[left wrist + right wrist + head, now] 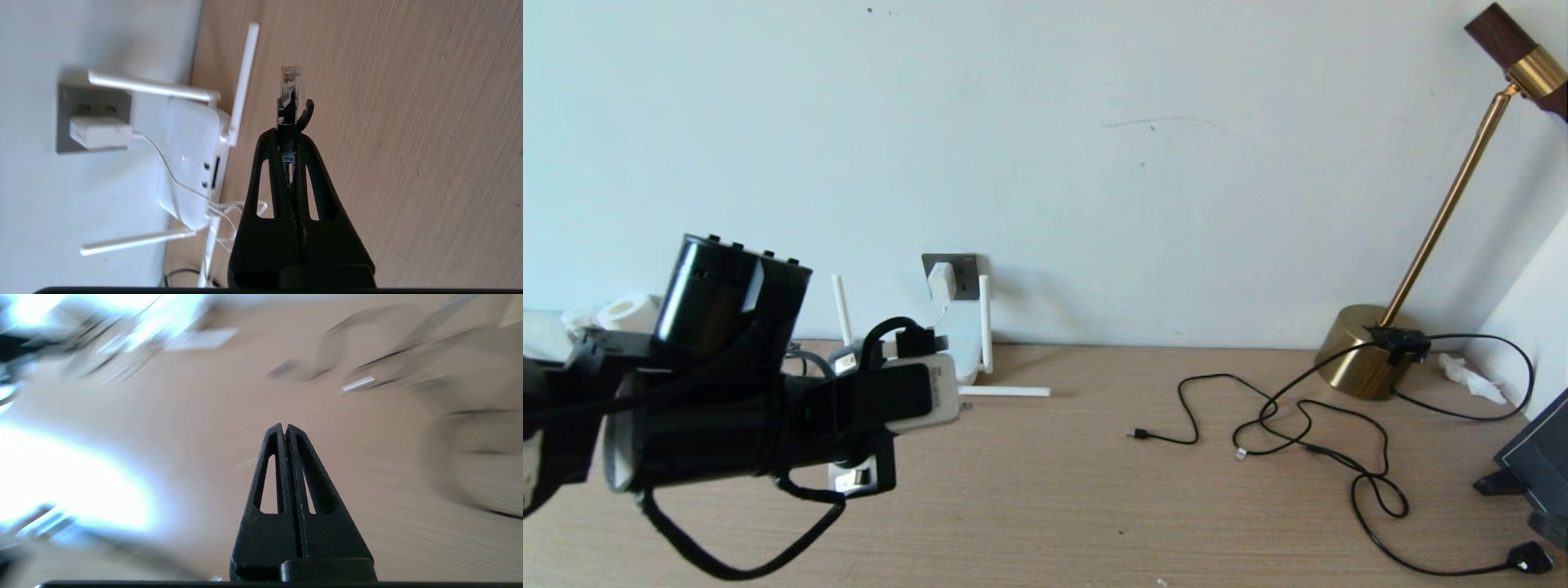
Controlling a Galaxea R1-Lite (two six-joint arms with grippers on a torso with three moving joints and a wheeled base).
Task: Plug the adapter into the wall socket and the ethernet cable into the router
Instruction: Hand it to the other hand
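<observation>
Ethernet cable (289, 96), thick and black with a clear clip tip, is pinched tight in the left gripper (289, 141) near the flat white router (186, 163). The small white adapter (100, 132) is seen plugged into the grey wall socket (65, 122). The right gripper (285, 430) is pressed shut, with nothing held.

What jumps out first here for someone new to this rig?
The left gripper, shut on the ethernet cable, holds its clear connector out over the wooden table, near the router. Behind it, the adapter already sits in the wall socket. At the far right stands a brass lamp amid loose black cables.
</observation>
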